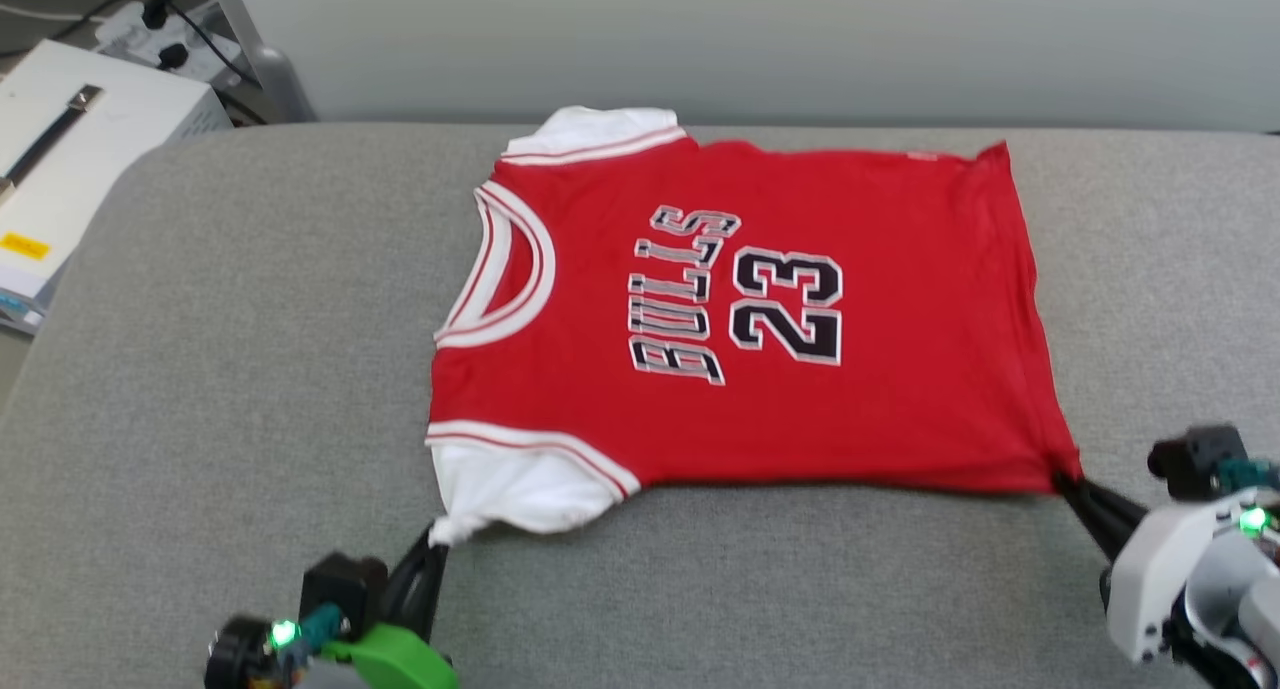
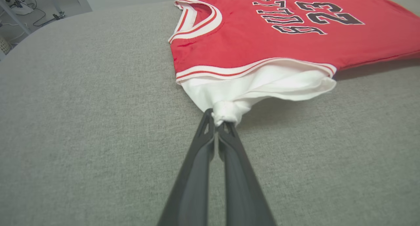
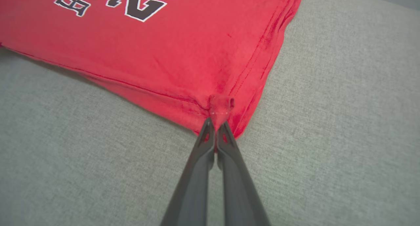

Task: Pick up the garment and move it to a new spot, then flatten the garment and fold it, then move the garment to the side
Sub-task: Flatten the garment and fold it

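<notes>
The garment (image 1: 860, 369), a red basketball T-shirt with white sleeves and black lettering with a number, lies spread chest-up on the grey cushioned surface (image 1: 220, 389), its neck toward the left. My left gripper (image 1: 437, 541) is shut on the tip of the near white sleeve (image 2: 262, 85), which bunches at the fingertips in the left wrist view (image 2: 219, 119). My right gripper (image 1: 1066, 484) is shut on the near red hem corner, pinched into a small fold in the right wrist view (image 3: 217, 121). The near edge of the garment is lifted slightly off the surface between the two grips.
The grey surface extends widely around the garment, with a rounded corner at the far left. Beyond it at the far left stand a white box (image 1: 70, 159) and a power strip with cables (image 1: 160, 34). A pale wall (image 1: 760, 39) runs behind.
</notes>
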Tool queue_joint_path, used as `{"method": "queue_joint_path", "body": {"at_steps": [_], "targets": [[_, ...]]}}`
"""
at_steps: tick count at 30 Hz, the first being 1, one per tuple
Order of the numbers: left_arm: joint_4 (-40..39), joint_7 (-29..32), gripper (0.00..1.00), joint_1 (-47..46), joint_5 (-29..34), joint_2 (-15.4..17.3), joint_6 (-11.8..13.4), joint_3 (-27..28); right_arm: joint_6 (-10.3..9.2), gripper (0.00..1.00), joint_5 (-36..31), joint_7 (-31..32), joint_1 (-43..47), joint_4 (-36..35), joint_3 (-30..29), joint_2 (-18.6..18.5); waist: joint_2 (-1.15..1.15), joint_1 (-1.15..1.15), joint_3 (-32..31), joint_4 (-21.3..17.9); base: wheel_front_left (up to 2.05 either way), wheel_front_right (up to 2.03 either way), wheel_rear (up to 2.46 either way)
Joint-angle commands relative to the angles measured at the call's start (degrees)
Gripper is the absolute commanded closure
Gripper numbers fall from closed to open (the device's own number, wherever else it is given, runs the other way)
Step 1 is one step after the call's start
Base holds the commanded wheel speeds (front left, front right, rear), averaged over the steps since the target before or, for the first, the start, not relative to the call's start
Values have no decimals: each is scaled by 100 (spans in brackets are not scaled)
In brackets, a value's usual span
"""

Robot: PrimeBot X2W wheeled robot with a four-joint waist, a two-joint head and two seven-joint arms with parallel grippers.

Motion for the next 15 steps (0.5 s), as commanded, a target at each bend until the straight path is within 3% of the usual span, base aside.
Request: {"method": "queue_joint_path", "body": {"at_steps": [1, 9, 15], "targets": [[-36, -28, 100, 247, -129, -60, 99, 27, -4, 100, 3, 14, 279, -65, -94, -39, 0, 1, -265, 28, 0, 0, 0], [-243, -30, 100, 1450, -472, -144, 344, 32, -4, 100, -121, 287, 1592, -483, -728, -120, 0, 1, -618, -5, 0, 0, 0], [-498, -27, 100, 1844, -521, -112, 462, -4, -4, 100, -213, 619, 2406, -982, -1294, -52, 0, 1, -653, 15, 0, 0, 0]]}}
